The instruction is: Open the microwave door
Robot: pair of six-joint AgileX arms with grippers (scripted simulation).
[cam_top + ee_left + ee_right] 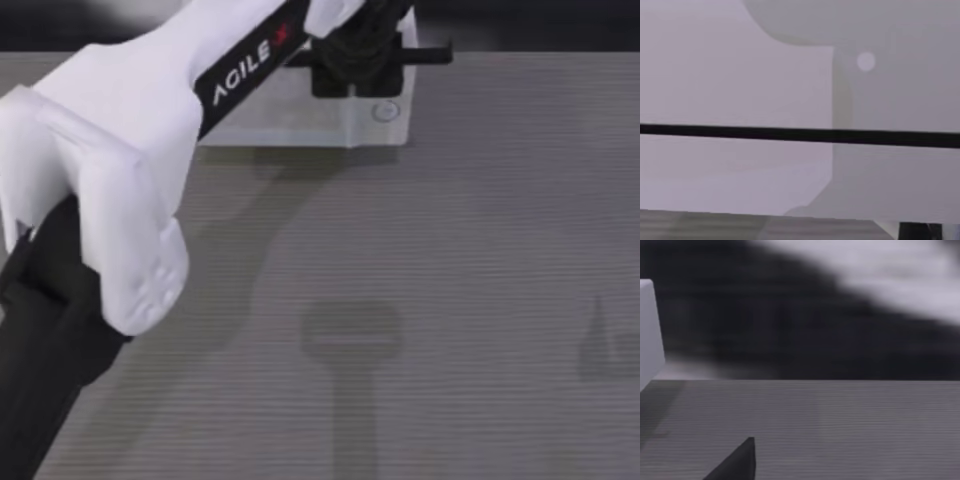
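Left arm [130,150] slants across the table's [450,300] left half to the microwave [330,115] at the far edge; centre and right lie open.

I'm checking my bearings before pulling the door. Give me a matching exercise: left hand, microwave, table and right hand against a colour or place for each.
Things:
1. left hand
2. microwave
3. table
4. right hand

Colour or place:
A. grey, finely striped
B. outside the top view; only a dark tip shows in the right wrist view
C. black, over the microwave, far middle of the table
D. white box at the table's far edge

Pairs: 1-C, 2-D, 3-A, 4-B.
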